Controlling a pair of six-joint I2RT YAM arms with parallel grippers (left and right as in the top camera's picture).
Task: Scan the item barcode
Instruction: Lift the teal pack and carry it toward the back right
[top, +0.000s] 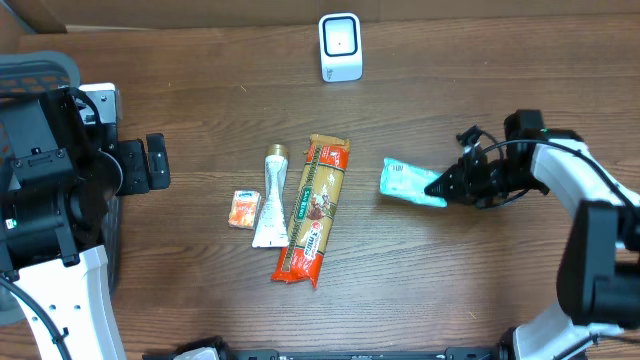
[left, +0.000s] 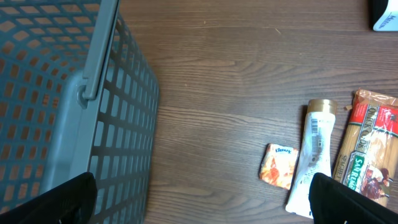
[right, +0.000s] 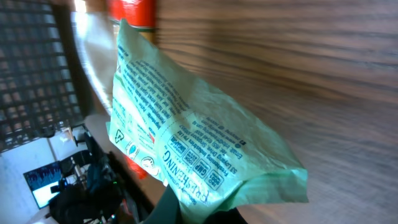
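**Packet pinched by one edge: get the code side to the scanner**

The green packet (top: 403, 181) is in the right gripper (top: 440, 187). The jaws are closed on one short edge, w/ the rest sticking out past the fingertips, low over the table (top: 480, 290). Can't tell if the free end touches the wood. The wrist view shows a printed side w/ small text & symbols. No barcode bars made out there, so the code may be on the other face or too small to read.

Doing it well, imo: it's a thin grip on a floppy pouch, so lift slow w/ no jerks, or it droops or slips. The scanner (top: 340, 47) stands well off from the gripper, to its left & farther out, by the table's back edge. Bring the packet in front of it, roll the wrist so the code side squares up, & hold steady w/ no crease across the bars. If no read, flip to the other face.

Route: the pasta bag (top: 313, 210), tube (top: 270, 195) & small orange sachet (top: 243, 208) lie left of the gripper, beyond the packet, so pass above them. The left gripper (top: 157, 162) is wide open, holds nothing, far off by the basket (left: 62, 93) & not in the way.
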